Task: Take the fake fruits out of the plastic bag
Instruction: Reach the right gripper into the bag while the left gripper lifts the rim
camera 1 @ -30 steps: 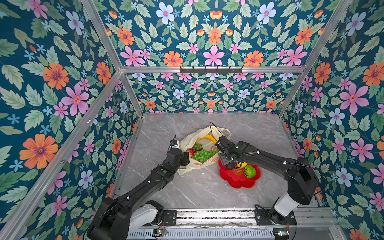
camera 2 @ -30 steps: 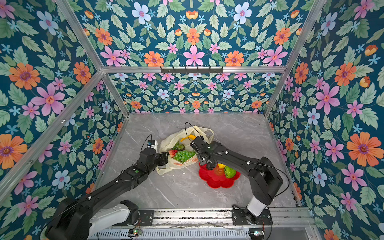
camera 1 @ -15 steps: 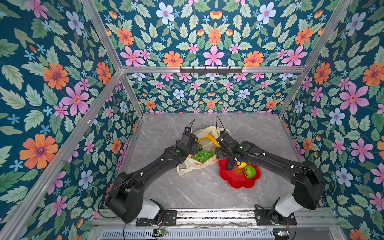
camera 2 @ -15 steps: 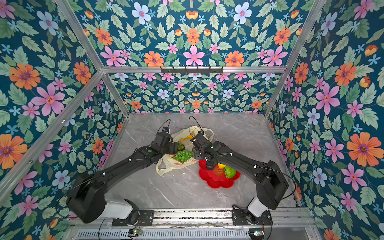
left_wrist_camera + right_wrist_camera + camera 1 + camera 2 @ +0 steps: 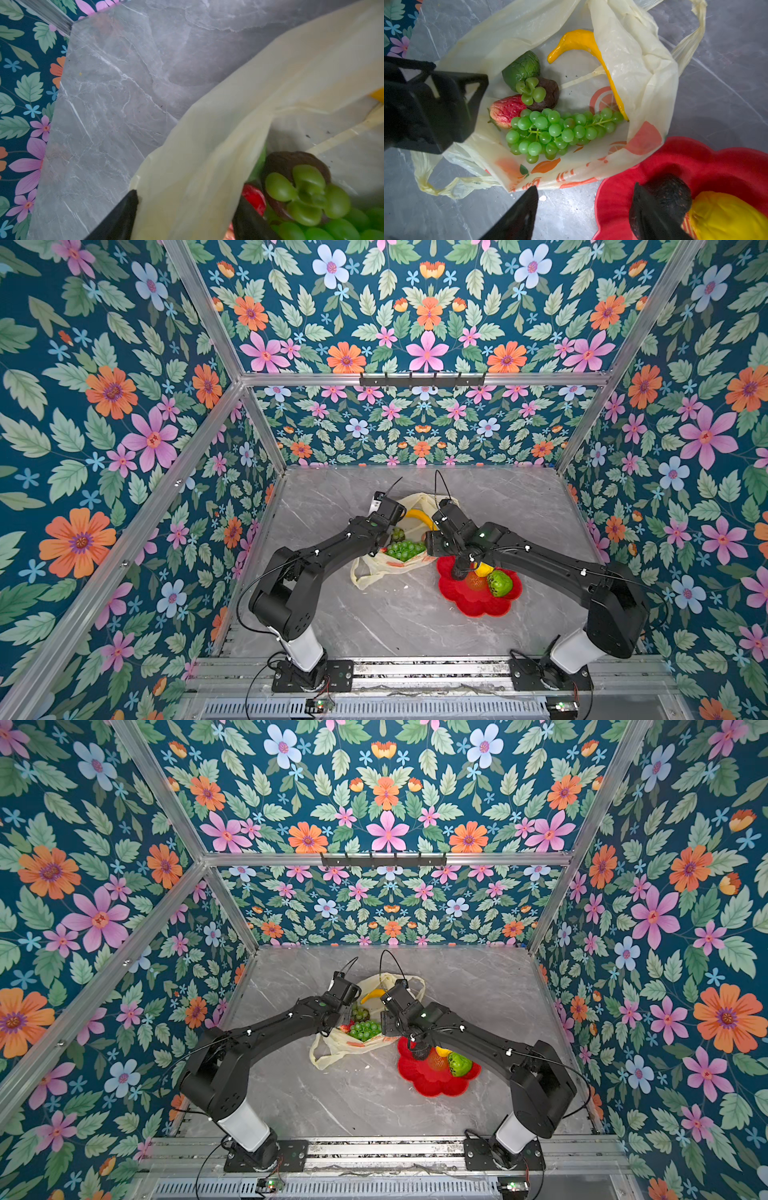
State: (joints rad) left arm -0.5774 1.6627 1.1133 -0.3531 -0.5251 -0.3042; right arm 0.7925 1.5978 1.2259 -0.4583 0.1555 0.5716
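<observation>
The plastic bag [image 5: 633, 72] lies open on the table, also seen in a top view [image 5: 374, 572]. Inside it lie a banana [image 5: 583, 41], a dark green fruit [image 5: 522, 67], a strawberry [image 5: 506, 110], a brown fruit [image 5: 550, 95] and a grape bunch [image 5: 556, 131]. My left gripper [image 5: 185, 216] is open, its jaws straddling the bag's left wall [image 5: 207, 166]; in a top view it sits at the bag's left rim [image 5: 384, 545]. My right gripper [image 5: 585, 207] is open and empty, over the table between bag and plate [image 5: 438, 551].
A red flower-shaped plate [image 5: 695, 158] sits right of the bag, holding a lemon [image 5: 724, 216], a dark avocado [image 5: 672, 189], a bumpy green fruit [image 5: 500, 583] and an orange-red fruit [image 5: 476, 581]. Patterned walls close in on three sides.
My left arm has swung away from the bag's near left side and reached further back along its left rim, where its jaws now straddle the wall. The right arm has risen a little and shifted toward the bag.
</observation>
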